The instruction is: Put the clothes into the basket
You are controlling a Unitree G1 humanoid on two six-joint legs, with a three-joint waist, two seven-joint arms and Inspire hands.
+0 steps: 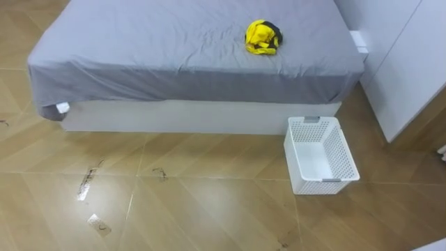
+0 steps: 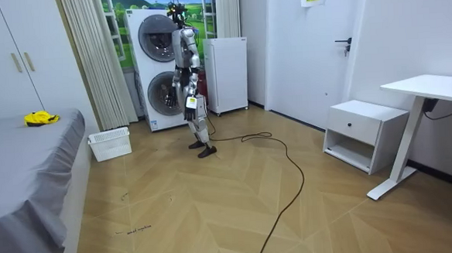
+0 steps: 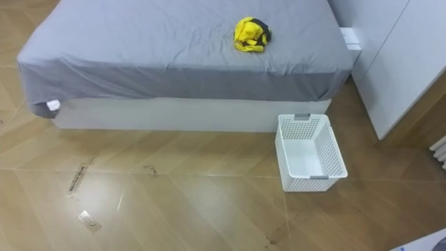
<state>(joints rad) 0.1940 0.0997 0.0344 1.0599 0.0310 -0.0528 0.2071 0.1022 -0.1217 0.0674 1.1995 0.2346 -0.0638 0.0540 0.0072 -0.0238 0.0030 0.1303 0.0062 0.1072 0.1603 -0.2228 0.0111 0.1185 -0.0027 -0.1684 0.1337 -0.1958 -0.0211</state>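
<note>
A: Where do we see the clothes [image 1: 263,36]?

B: We find them as a yellow bundle with a dark patch, in the upper centre of the eye view, lying on the grey bed [image 1: 160,49]. We cannot tell how many pieces are crumpled into it.

A: And the basket [image 1: 347,155]?

B: It is white and perforated. It stands on the floor [image 1: 223,209] at the lower right, just beside the bed's corner and well apart from the bundle. We look down onto its white bottom.

A: What gets cut off for us?

B: The bed's far end runs out at the top edge, and the white wardrobe [image 1: 408,63] leaves by the right edge. A small white thing [image 1: 359,40] at the bed's right corner and the scuffs [image 1: 87,183] at the lower left we cannot make out.

A: And the robot hands [image 2: 194,105]?

B: In the room view the robot stands at the upper centre, before the stacked washing machines [image 2: 158,68], far from bed and basket. The robot hands show beside its body, too small for us to tell whether they are apart or closed
</note>
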